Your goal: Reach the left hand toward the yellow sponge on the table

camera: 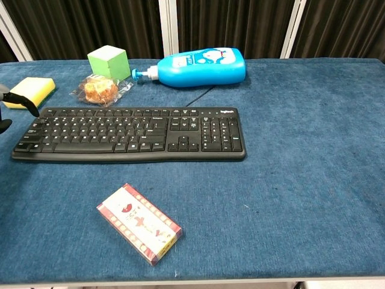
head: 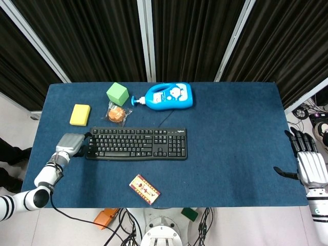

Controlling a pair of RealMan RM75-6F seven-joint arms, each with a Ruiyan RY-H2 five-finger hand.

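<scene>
The yellow sponge (head: 80, 115) (camera: 28, 92), a rectangular block, lies flat toward the surface's (head: 236, 133) left edge, at about ten o'clock from its middle.

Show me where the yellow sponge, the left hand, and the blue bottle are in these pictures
yellow sponge (head: 80, 114), head view, middle of its top face.
left hand (head: 72, 143), head view, back of the hand beside the keyboard's left end.
blue bottle (camera: 201, 66), chest view, middle of its body, lying on its side.
</scene>
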